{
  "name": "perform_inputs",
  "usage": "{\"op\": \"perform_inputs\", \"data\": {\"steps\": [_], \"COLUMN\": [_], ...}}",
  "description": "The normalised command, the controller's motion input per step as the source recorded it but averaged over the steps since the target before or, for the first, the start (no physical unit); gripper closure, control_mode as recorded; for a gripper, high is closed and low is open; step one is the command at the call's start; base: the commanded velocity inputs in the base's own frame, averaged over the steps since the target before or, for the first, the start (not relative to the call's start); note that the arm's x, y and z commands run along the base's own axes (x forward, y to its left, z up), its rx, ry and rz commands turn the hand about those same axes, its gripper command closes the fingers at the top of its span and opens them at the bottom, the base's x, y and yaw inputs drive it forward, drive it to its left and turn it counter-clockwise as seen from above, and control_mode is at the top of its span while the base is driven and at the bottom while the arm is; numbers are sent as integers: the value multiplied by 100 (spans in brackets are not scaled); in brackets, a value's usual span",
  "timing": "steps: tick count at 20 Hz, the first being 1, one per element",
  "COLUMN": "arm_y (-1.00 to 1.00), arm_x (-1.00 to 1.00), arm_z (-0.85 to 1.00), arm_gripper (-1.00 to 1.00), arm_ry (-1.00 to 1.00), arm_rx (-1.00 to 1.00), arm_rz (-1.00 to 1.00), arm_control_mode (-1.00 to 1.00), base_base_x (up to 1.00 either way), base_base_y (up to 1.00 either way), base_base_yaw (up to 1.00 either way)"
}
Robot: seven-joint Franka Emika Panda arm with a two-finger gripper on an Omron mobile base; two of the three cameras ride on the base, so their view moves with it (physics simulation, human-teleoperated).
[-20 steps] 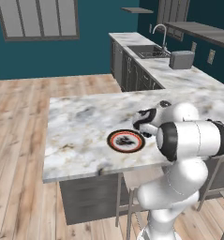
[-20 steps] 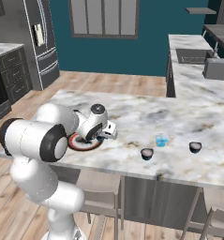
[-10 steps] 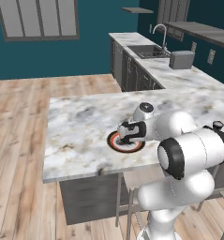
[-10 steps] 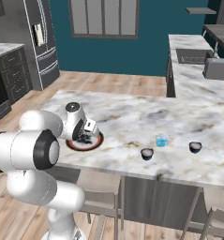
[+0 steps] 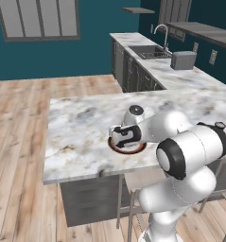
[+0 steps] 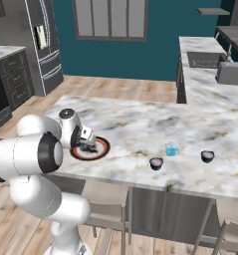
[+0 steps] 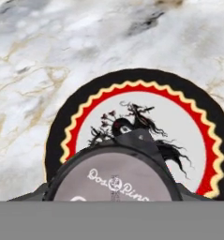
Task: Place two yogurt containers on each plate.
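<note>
A round plate (image 7: 197, 140) with a black edge, a red and yellow scalloped ring and a white centre with a dark drawing lies near the island counter's front edge (image 5: 133, 147) (image 6: 98, 149). My gripper (image 7: 115, 193) (image 5: 120, 137) (image 6: 88, 142) hangs just above it, shut on a dark yogurt container (image 7: 115, 176) with a pale printed lid. More yogurt containers stand on the counter to the right: a dark one (image 6: 156, 163), a pale blue one (image 6: 171, 149) and another dark one (image 6: 207, 156). The blue plate is out of view.
The marble island counter (image 5: 81, 127) stretches left and behind the plate. A back counter holds a sink (image 5: 152, 51) and a toaster (image 5: 183, 60). Stools (image 6: 110, 219) stand under the island's front edge. A fridge (image 6: 43, 45) stands at the far left.
The arm has swung left across the island with the yogurt container, from beside the plate to right over it, and the hand has come down close to the plate.
</note>
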Motion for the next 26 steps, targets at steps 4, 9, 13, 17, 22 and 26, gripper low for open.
{"op": "perform_inputs", "data": {"steps": [4,9,13,17,22,26], "arm_y": [15,-3,-1,0,-1,-34], "arm_x": [23,15,0,0,0,-18], "arm_z": [-30,-18,4,11,14,59], "arm_gripper": [100,-100,-100,-100,-100,-100], "arm_ry": [4,4,0,0,2,-2], "arm_rx": [0,0,0,0,0,0], "arm_rz": [0,0,0,0,0,0], "arm_control_mode": [-100,-100,-100,-100,-100,-100], "base_base_x": [0,0,0,0,0,0], "base_base_y": [0,0,0,0,0,0], "base_base_yaw": [0,0,0,0,0,0]}}
